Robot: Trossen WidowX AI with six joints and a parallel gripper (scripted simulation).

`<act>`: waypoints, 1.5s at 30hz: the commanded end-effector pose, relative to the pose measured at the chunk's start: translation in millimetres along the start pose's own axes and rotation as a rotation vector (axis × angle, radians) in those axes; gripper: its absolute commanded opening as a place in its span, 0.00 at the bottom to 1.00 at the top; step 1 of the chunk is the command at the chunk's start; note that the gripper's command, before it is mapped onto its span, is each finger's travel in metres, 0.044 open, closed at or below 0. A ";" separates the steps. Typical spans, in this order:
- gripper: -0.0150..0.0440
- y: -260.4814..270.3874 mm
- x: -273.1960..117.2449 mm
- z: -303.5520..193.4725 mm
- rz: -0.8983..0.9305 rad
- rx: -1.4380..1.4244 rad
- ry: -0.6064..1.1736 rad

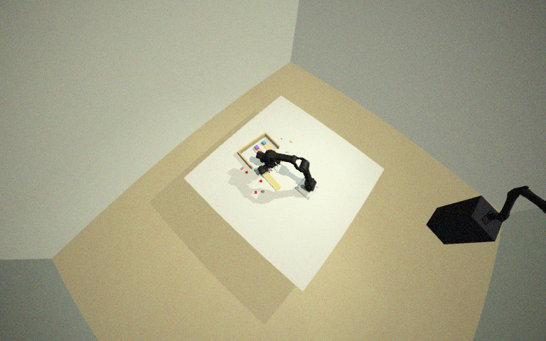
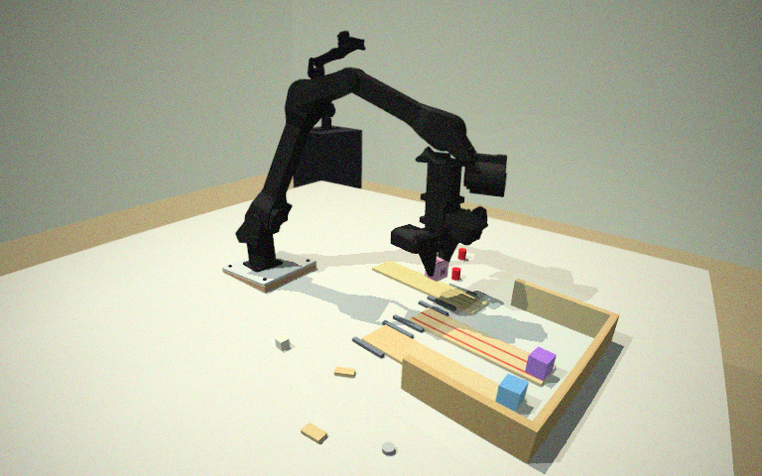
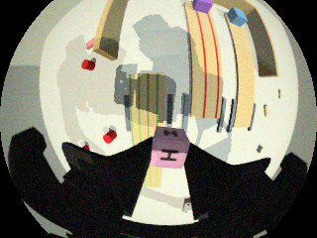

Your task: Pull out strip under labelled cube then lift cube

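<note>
White tabletop (image 1: pixel 322 224) (image 2: pixel 168 336) spreads over a tan floor (image 1: pixel 362 281) between grey walls. Above it, the gripper (image 1: pixel 269 168) (image 2: pixel 441 268) (image 3: pixel 168 142) is partly closed, its fingers shut on the pink cube (image 2: pixel 439 269) (image 3: pixel 168 149) marked H. The cube is up off the table, over the green-lined strip (image 1: pixel 271 180) (image 2: pixel 401 275) (image 3: pixel 144 111), which lies outside the tray (image 1: pixel 250 143) (image 2: pixel 468 401) (image 3: pixel 109 30). The arm (image 1: pixel 287 156) (image 2: pixel 387 95) arches out from its base plate (image 1: pixel 307 196) (image 2: pixel 303 268), with the gripper pointing down. The purple cube (image 1: pixel 256 147) (image 2: pixel 540 363) (image 3: pixel 202 5) sits on the red-lined strip (image 2: pixel 477 342) (image 3: pixel 204 64), the blue cube (image 1: pixel 263 142) (image 2: pixel 511 392) (image 3: pixel 237 17) on the plain strip (image 2: pixel 387 343) (image 3: pixel 244 74).
</note>
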State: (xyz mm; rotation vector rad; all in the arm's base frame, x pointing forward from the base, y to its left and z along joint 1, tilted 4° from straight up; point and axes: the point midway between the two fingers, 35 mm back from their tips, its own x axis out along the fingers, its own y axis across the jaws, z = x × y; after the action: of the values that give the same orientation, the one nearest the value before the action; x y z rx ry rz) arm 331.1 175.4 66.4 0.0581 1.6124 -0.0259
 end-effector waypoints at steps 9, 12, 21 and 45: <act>0.25 -21.5 -0.1 -34.1 -0.004 -0.005 0.000; 0.25 -27.1 0.7 -43.3 -0.005 -0.005 0.000; 0.25 -35.4 -4.7 -57.0 -0.005 -0.005 0.001; 0.25 -35.4 -33.4 -57.3 -0.006 -0.005 0.001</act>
State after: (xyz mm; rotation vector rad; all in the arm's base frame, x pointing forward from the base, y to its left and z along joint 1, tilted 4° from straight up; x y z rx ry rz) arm 273.3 143.0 101.2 0.0571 1.6146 -0.0269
